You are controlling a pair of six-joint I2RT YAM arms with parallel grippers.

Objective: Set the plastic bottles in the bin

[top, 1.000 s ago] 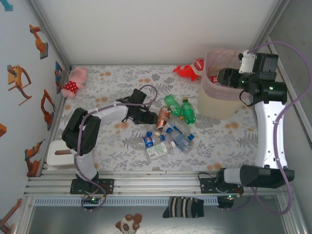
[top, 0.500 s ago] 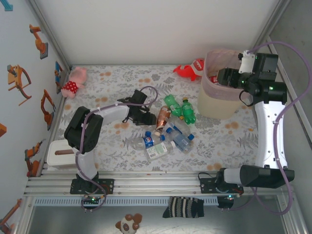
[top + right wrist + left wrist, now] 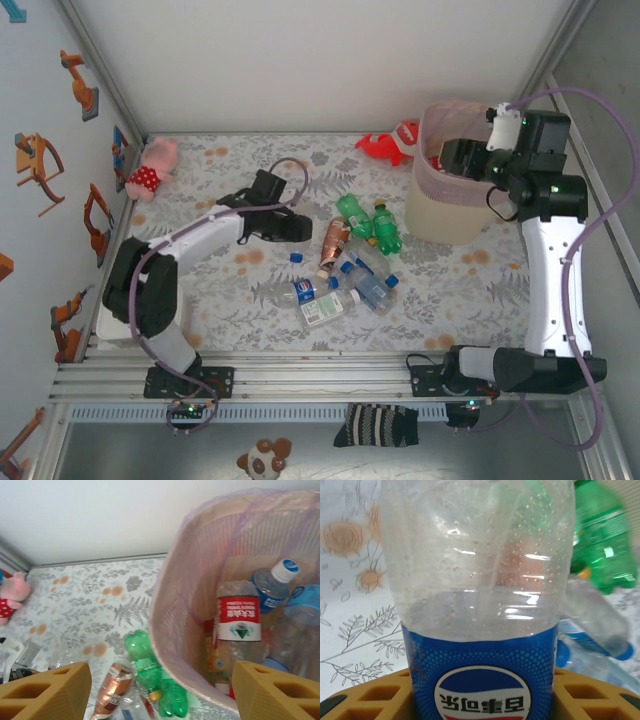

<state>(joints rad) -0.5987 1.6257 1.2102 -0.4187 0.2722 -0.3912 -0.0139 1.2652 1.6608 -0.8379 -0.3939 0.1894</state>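
Note:
A clear plastic bottle (image 3: 480,580) with a blue Pepsi label stands between the yellow fingers of my left gripper (image 3: 480,692), which is shut on it. From above, the left gripper (image 3: 288,228) hangs just left of the pile of plastic bottles: two green ones (image 3: 370,222), a brown-labelled one (image 3: 334,243) and several clear blue-capped ones (image 3: 345,290). My right gripper (image 3: 455,158) is open over the bin (image 3: 445,215), nothing between its fingers (image 3: 45,690). The pink-lined bin (image 3: 167,605) holds a red-labelled bottle (image 3: 239,622) and a white-capped one (image 3: 272,585).
A pink plush toy (image 3: 155,165) lies at the far left corner and a red toy (image 3: 392,143) beside the bin. The held bottle's blue cap (image 3: 295,257) hangs below the left gripper. A white box (image 3: 105,330) stands near the left arm's base.
The left gripper has closed on the Pepsi bottle and drawn back left and up from the pile. The right arm shifted slightly over the bin.

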